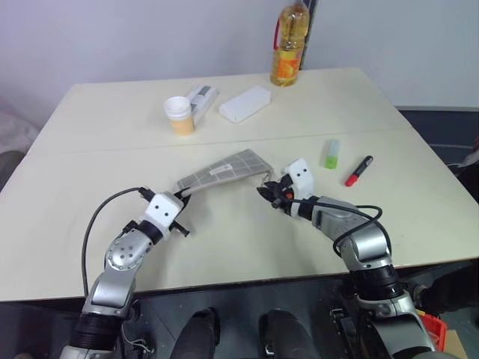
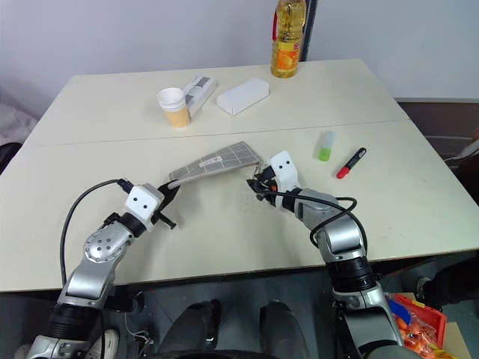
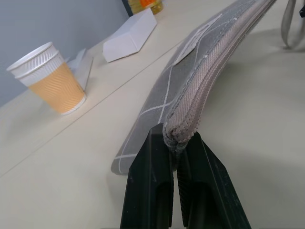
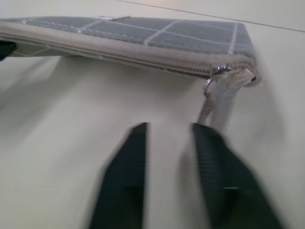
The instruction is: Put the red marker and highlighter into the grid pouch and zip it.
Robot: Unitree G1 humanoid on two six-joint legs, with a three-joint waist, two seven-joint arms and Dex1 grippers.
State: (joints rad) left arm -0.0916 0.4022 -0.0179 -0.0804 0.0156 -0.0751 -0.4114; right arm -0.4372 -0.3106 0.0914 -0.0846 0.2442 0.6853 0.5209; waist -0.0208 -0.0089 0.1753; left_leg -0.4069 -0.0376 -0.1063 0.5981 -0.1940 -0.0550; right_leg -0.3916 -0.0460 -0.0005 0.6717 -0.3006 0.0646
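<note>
Left fingers (image 3: 178,191) clamped on pouch (image 1: 224,170) corner, lifting it off the table (image 1: 224,239), right fingers (image 4: 167,176) parted just short of its zipper pull (image 4: 221,93), highlighter (image 1: 331,154) and marker (image 1: 359,170) lying beyond them

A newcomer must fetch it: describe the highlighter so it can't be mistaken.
On the cream table, look at the robot's right side, past the right gripper. Two small things lie there side by side: the highlighter is the stubby light-green one, not the slim red marker beside it.
</note>
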